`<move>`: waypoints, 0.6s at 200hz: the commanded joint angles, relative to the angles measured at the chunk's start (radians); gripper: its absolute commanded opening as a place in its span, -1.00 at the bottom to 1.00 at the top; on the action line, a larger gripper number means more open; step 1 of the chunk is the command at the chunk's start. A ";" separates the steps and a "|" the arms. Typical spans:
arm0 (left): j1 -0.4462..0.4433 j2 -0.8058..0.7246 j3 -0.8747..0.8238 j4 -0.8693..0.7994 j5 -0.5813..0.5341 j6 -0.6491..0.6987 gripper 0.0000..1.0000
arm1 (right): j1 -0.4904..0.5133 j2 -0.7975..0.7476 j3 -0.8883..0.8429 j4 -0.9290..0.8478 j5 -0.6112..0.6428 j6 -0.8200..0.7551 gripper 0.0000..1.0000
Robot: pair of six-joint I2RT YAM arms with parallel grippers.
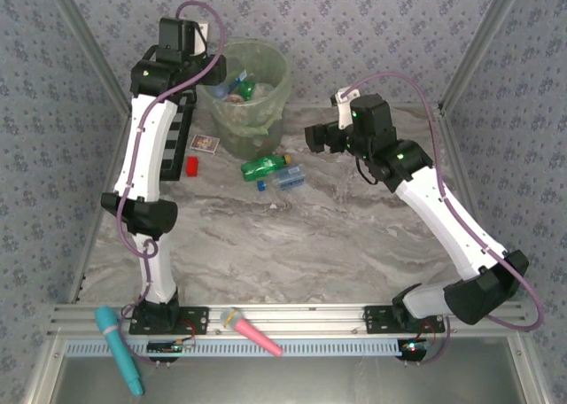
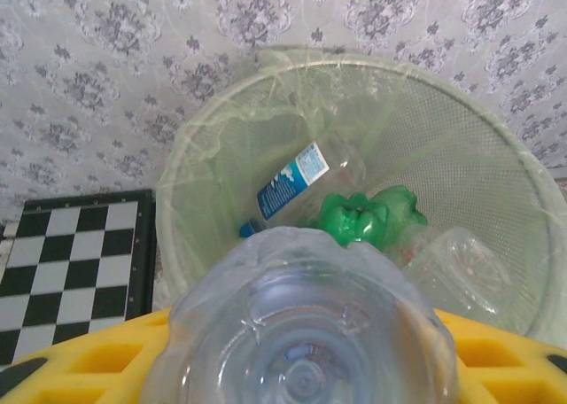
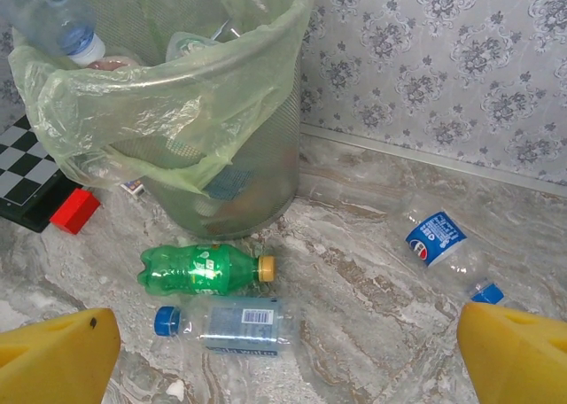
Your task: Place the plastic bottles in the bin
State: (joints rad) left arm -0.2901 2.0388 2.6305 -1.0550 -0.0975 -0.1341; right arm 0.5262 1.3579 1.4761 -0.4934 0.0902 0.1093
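Three bottles lie on the table (image 3: 354,236) near the bin (image 3: 257,156): a green bottle (image 3: 199,269), a blue-capped bottle (image 3: 230,324) just beside it, and a blue-labelled bottle (image 3: 438,240) farther off. The left gripper (image 2: 292,360) pinches a clear bottle (image 2: 306,306) above the bin's mouth. The right gripper (image 3: 283,360) hovers over the table, fingers spread wide around nothing.

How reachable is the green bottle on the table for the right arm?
Probably yes. The right end effector is open and empty, and the green bottle lies on bare table ahead of it. The clear bottle beside it and the bin behind could crowd the grasp.
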 commanded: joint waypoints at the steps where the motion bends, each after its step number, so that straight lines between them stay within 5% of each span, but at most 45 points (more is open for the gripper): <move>1: -0.004 -0.036 -0.019 -0.073 0.003 -0.037 0.09 | 0.007 -0.035 -0.022 0.020 0.006 0.019 0.99; 120: -0.027 -0.089 -0.044 -0.065 -0.063 -0.013 0.07 | 0.013 -0.054 -0.061 0.035 0.000 0.036 0.99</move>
State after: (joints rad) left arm -0.3164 1.9503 2.5923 -1.0824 -0.1291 -0.1513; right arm 0.5327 1.3293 1.4208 -0.4736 0.0898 0.1246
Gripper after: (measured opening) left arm 0.536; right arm 0.995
